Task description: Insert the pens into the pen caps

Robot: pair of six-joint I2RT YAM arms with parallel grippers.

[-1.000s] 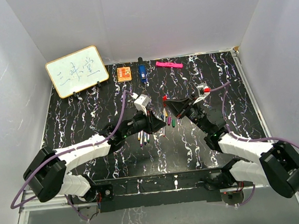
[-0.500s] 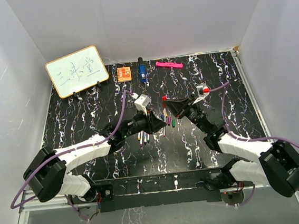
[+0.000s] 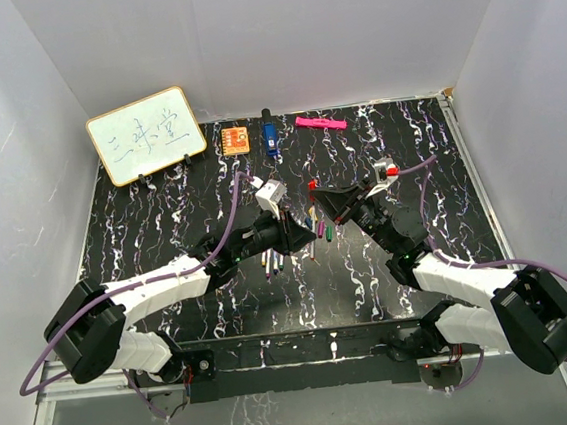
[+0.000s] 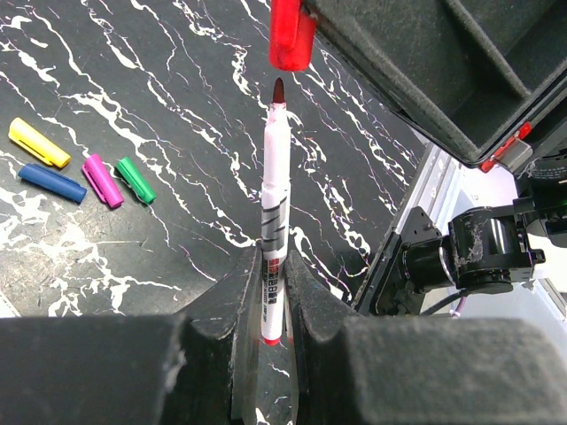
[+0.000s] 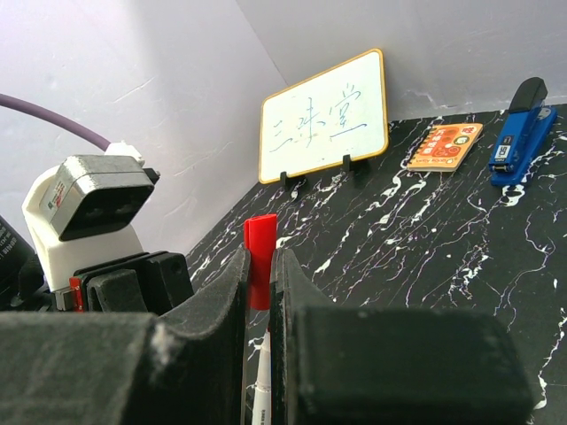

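Your left gripper [image 4: 273, 264] stays clenched on the red pen [image 4: 274, 186], and your right gripper [image 5: 260, 266] grasps the red cap [image 4: 291, 35], just off the tip at 12 o'clock. Barely anything has moved: they are aligned, not yet inserted.

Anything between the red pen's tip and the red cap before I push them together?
Nothing visible. The left gripper holds the red-tipped pen, its tip just short of the red cap in the right gripper; only open air lies between. The loose caps lie well aside.
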